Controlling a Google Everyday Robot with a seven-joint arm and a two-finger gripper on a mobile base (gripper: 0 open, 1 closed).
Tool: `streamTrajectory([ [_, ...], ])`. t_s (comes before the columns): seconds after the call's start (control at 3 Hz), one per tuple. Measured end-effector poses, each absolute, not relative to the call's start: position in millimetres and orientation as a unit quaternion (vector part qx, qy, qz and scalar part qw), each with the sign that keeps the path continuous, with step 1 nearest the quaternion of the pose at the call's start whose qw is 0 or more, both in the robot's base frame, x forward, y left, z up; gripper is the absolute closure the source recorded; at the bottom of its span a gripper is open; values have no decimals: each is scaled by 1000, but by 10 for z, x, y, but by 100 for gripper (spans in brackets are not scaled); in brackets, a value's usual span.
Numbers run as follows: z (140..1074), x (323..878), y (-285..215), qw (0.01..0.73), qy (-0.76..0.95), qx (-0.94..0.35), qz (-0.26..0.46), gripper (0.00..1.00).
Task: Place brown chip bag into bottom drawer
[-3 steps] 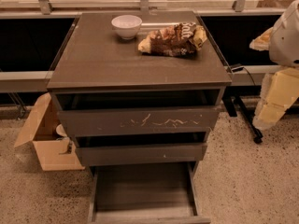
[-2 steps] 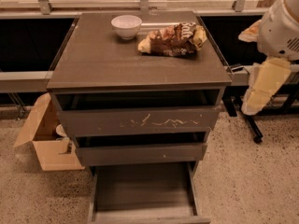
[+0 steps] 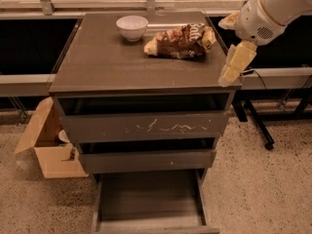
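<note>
The brown chip bag (image 3: 179, 41) lies crumpled on the cabinet top, at the back right, next to a white bowl (image 3: 132, 27). The bottom drawer (image 3: 149, 204) is pulled out at floor level, and its tray holds nothing. My gripper (image 3: 225, 50) hangs at the cabinet's right edge, just right of the bag and not touching it. It is open and empty. One pale finger (image 3: 235, 63) points down over the top's right front corner. The other finger (image 3: 227, 21) sits near the bag's right end.
The scratched top drawer front (image 3: 146, 126) and the plain middle drawer front (image 3: 146, 161) stand slightly out. An open cardboard box (image 3: 48, 147) sits on the floor to the left. A black wheeled stand (image 3: 256, 123) is on the right. A railing runs behind the cabinet.
My arm has swung left and back from beside the cabinet, so the gripper now reaches the cabinet's right edge close to the bag. Bag, bowl and drawers have not moved.
</note>
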State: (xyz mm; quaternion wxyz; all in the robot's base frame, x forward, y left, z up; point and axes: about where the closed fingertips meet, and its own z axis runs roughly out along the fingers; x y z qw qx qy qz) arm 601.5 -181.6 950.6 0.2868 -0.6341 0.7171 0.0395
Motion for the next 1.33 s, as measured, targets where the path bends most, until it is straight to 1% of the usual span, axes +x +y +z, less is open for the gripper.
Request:
streamTrajectory([
  [0.33,9483,6088,-1826,287,716,-635,34,0],
  [0.67,9358,6473,-1880,289,711,-641,6,0],
  [1.33,9261,7370,-1907,358,689,-629,-25,0],
])
